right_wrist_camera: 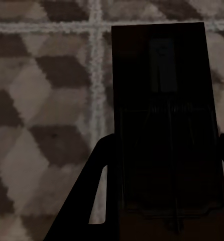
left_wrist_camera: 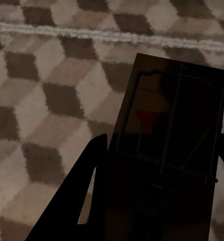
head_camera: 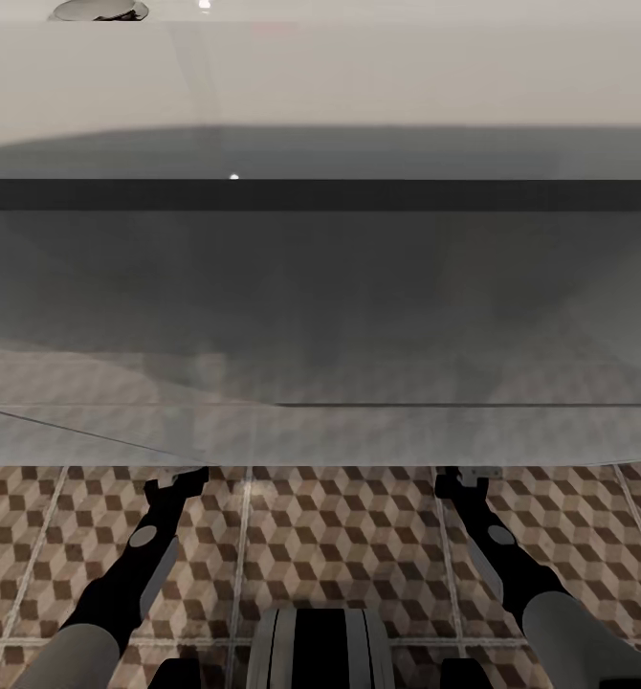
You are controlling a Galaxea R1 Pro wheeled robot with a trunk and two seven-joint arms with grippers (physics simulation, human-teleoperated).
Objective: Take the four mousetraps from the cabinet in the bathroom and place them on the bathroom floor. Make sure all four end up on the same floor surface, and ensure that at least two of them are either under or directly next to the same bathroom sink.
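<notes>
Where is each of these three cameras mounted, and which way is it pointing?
Head view: on the robot's head, facing forward and down at the wide white sink slab; both black arms reach beneath it.
Left wrist view: near the left gripper, looking down its fingers at a flat dark mousetrap with a red bit.
Right wrist view: near the right gripper, facing another dark mousetrap.
All three share the brown-and-beige cube-patterned floor tiles.

the sink [head_camera: 320,287] is covering both grippers in the head view, its slab running off both side edges; in each wrist view the mousetrap [left_wrist_camera: 167,135] and the other mousetrap [right_wrist_camera: 164,120] are sitting in deep shadow, details barely readable
</notes>
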